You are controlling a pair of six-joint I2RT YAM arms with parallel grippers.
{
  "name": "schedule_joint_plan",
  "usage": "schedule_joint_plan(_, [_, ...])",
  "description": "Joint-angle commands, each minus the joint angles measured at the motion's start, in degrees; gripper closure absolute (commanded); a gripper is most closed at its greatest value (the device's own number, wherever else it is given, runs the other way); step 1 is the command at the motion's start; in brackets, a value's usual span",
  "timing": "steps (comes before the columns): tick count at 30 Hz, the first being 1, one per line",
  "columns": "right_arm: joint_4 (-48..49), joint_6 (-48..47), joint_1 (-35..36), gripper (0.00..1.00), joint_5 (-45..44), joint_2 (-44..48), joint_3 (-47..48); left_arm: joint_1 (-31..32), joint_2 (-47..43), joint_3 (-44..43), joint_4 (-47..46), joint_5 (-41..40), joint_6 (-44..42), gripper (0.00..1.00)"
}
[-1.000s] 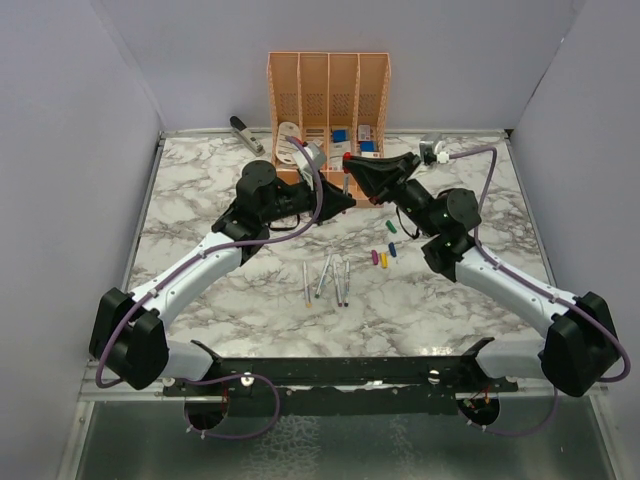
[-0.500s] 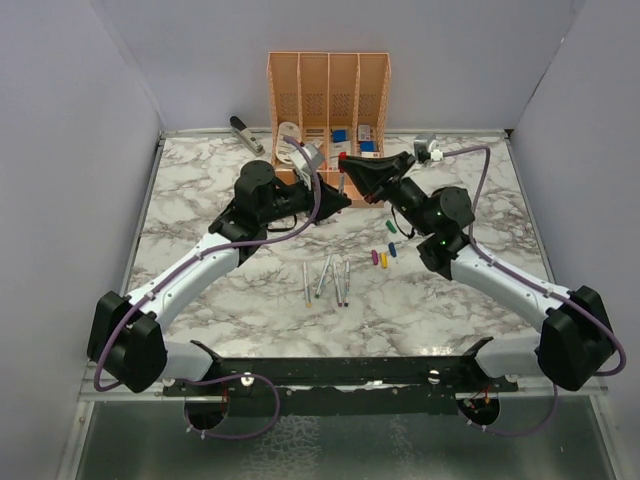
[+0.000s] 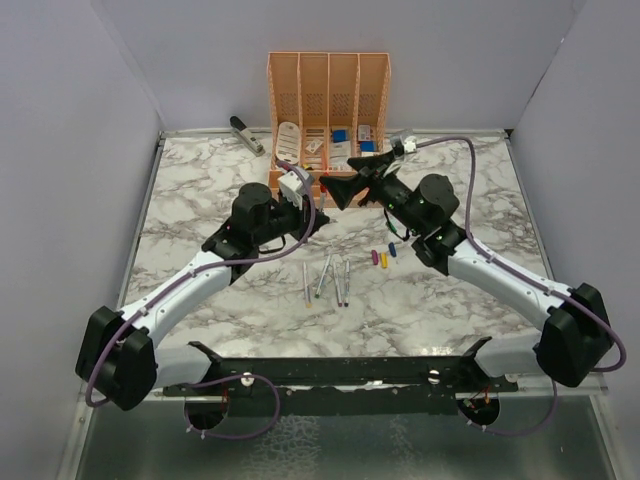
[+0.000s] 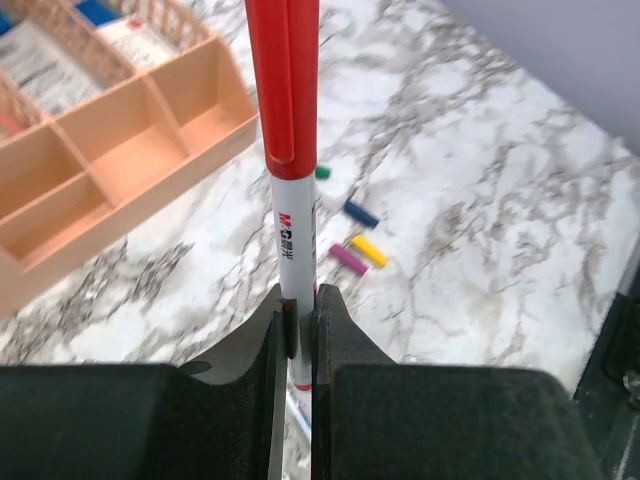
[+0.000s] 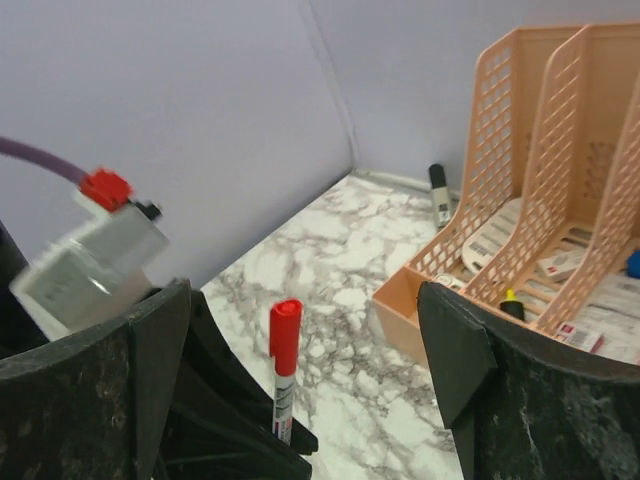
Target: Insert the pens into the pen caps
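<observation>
One pen (image 4: pixel 297 250) is gripped low on its white barrel by the left gripper (image 4: pixel 298 310), whose jaws are closed tightly on it. Its long axis runs straight out from between the fingers, and the end pointing away is covered by the red cap (image 4: pixel 285 70). In the right wrist view it is seen standing upright, cap uppermost, near the orange organiser (image 3: pixel 328 70). The right gripper (image 5: pixel 300 295) is spread wide and nothing is held in it. Four more pens (image 3: pixel 325 280) are laid on the marble table (image 3: pixel 200 190), with the green, blue, yellow and purple caps (image 4: pixel 361 212) just beyond them. A second ago the red cap was seen at the right gripper's tip; since then the left arm has been drawn back and the right gripper swung leftward
</observation>
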State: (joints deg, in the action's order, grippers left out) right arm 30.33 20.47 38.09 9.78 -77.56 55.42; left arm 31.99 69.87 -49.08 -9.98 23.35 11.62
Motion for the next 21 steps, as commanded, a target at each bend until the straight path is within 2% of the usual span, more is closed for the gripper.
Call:
schedule_joint_plan(1, [-0.83,-2.57,-0.03,0.05,-11.6,5.72,1.88,-0.07,2.5,-0.66,5.32,-10.51,-1.41,1.0])
schedule_joint_plan(6, [5.43,-9.44,-0.02,0.04,-16.18,10.55,-2.31,-0.73,8.74,-4.39,9.94,-20.42,1.31,1.0])
schedule_joint_plan(8, [8.83,-10.3,-0.03,0.04,-18.8,11.09,-4.6,-2.17,11.58,-5.69,11.2,-21.97,2.74,1.0])
schedule_joint_plan(10, [4.83,-7.19,-0.08,0.04,-23.14,10.58,-3.32,-5.06,14.88,-6.71,11.83,-19.63,4.08,1.0])
schedule_joint_plan(14, [-13.38,-6.95,-0.13,0.03,-23.02,5.38,6.92,-12.52,20.14,-6.75,11.81,-12.55,7.61,1.0])
schedule_joint_plan(17, [-13.85,-7.35,-0.19,0.02,-24.93,3.99,6.6,-16.15,22.93,-7.49,13.98,-8.51,8.22,1.0])
schedule_joint_plan(21, [-12.12,-8.05,-0.13,0.01,-25.4,5.32,4.13,-17.83,26.42,-8.92,19.24,-6.57,7.95,1.0])
